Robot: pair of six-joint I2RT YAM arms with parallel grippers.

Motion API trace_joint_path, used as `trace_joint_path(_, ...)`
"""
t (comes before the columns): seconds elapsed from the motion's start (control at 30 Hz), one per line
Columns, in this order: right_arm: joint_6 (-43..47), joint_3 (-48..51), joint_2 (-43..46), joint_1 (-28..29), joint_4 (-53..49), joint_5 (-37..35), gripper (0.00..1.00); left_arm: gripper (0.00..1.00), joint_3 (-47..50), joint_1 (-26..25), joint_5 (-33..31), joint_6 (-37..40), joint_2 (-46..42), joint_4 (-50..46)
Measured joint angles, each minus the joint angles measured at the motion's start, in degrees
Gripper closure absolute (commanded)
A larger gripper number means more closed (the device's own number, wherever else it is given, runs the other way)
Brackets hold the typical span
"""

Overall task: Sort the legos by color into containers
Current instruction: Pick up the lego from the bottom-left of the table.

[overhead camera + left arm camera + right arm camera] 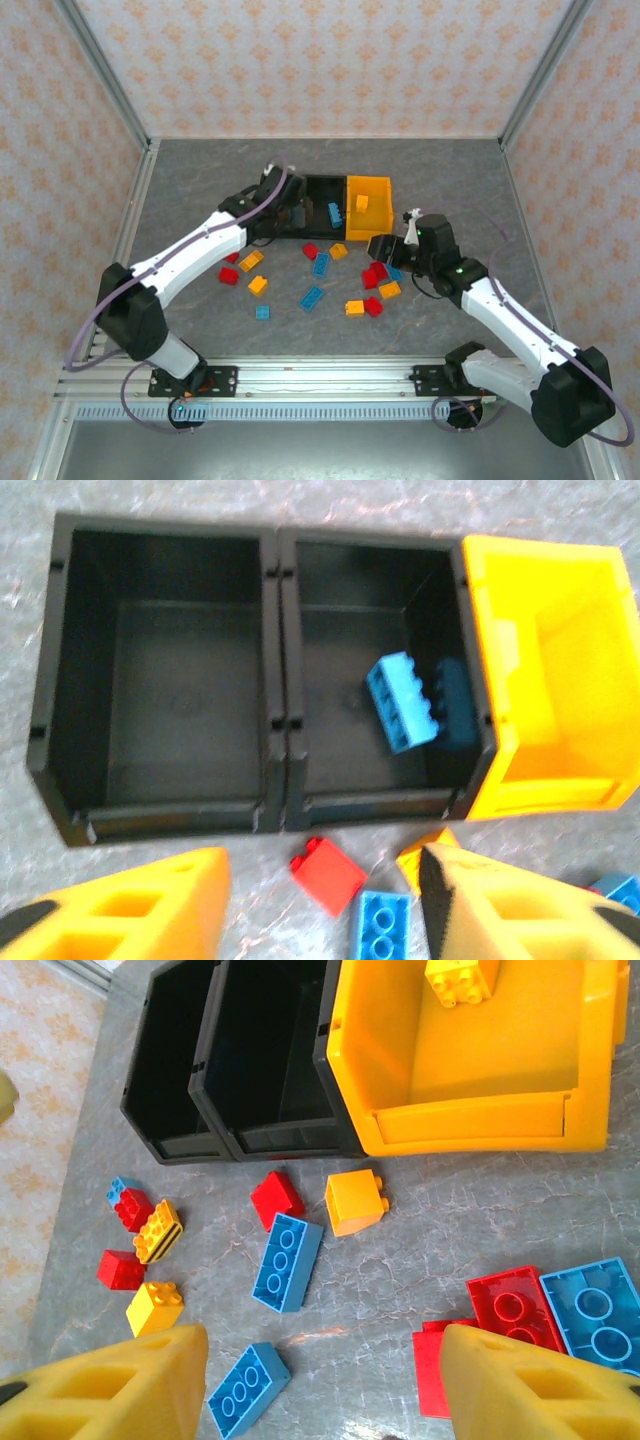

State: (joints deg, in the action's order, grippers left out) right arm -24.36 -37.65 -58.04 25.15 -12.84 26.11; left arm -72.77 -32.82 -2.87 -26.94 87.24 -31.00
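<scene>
Left tool point(322, 885) open, empty, over red brick point(328, 875) on table point(260, 880). Right tool point(325, 1380) open, empty, over loose legos point(288, 1260). Farther: blue brick point(403, 702) in middle black bin point(375, 560), yellow brick point(462, 980) in yellow bin point(470, 1125), so probably one color per bin.

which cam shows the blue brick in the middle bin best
Left wrist: the blue brick is big and close, lying tilted by the middle bin's right wall. The top view shows it as a small blue patch in that bin. Right wrist sees that bin's dark front wall.
</scene>
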Motion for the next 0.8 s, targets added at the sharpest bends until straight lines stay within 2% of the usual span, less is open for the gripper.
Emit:
trace_joint_path(0.27, 2.62, -2.16, -1.84, 3.21, -1.77, -0.79, 0.35, 0.37, 14.49, 5.57, 0.48, 0.63, -9.22, -0.68)
trace_joint_path(0.5, 2.80, -2.49, -4.74, 5.92, -1.95, -2.21, 0.35, 0.35, 18.38, 5.66, 1.86, 0.90, -11.15, -0.87)
trace_joint_path(0.8, 2.82, -2.49, -7.13, 7.87, -1.90, -2.34, 0.35, 0.30, 28.20, 5.66, 5.92, 0.94, -11.15, -0.87)
